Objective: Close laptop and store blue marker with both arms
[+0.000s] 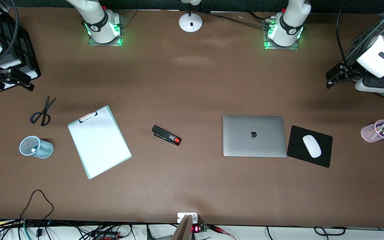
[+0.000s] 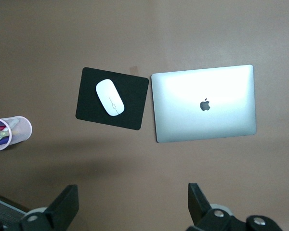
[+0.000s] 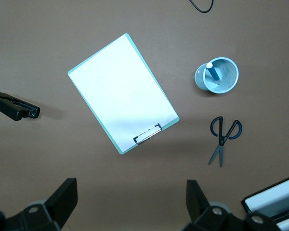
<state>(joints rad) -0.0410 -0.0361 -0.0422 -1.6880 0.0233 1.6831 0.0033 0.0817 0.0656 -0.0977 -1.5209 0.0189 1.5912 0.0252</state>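
We see the laptop [image 1: 254, 135] lid-down beside the mouse pad [image 1: 322, 146], the marker [image 3: 213, 74] upright in the blue cup [image 3: 202, 83]; both goals look met. Left gripper [image 2: 130, 207] and right gripper [image 3: 130, 204] hang open, raised, waiting.

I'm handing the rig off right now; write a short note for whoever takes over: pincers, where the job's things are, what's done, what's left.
Left pincer: open, empty, up in the air at the left arm's end of the table, waiting.
Right pincer: open, empty, high at the right arm's end, waiting.
Laptop: lid shut, flat on the table beside the black mouse pad with the white mouse on it.
Blue marker: standing in the light-blue mesh cup, near the scissors and clipboard.
Done: laptop closed, marker stored.
Left: nothing visible; both arms are clear of the job's things.
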